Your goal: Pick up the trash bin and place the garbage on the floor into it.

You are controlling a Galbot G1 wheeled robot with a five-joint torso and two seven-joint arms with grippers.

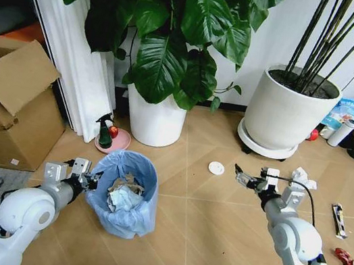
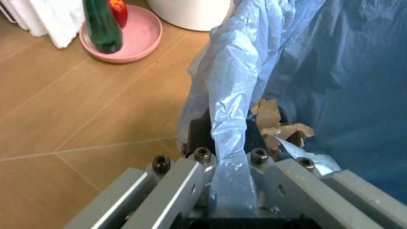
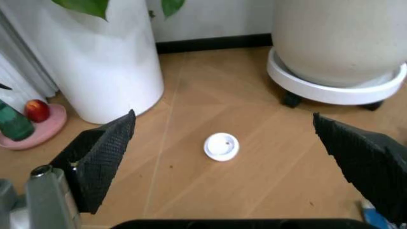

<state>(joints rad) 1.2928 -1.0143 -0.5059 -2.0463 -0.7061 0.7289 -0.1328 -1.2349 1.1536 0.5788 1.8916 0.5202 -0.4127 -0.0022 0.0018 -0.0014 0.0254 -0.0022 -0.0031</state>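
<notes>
The left tool (image 1: 91,180) is gripping the trash bin (image 1: 123,192) by its rim at nine o'clock, pinching the blue liner. The right tool (image 1: 245,179) is hovering wide open, arm outstretched, facing the white lid (image 1: 216,168) on the floor (image 1: 211,248). Litter-gathering seems underway; next it likely needs lowering onto a piece of litter and closing.

White arms, grey grippers, apparently blk pads (image 3: 102,162)

Head cam high, looks down on bin (image 1: 123,192). L wrist cam right at bin (image 2: 330,76) rim. R wrist cam low, faces lid (image 3: 221,146), shared w/ head cam (image 1: 216,168).
</notes>
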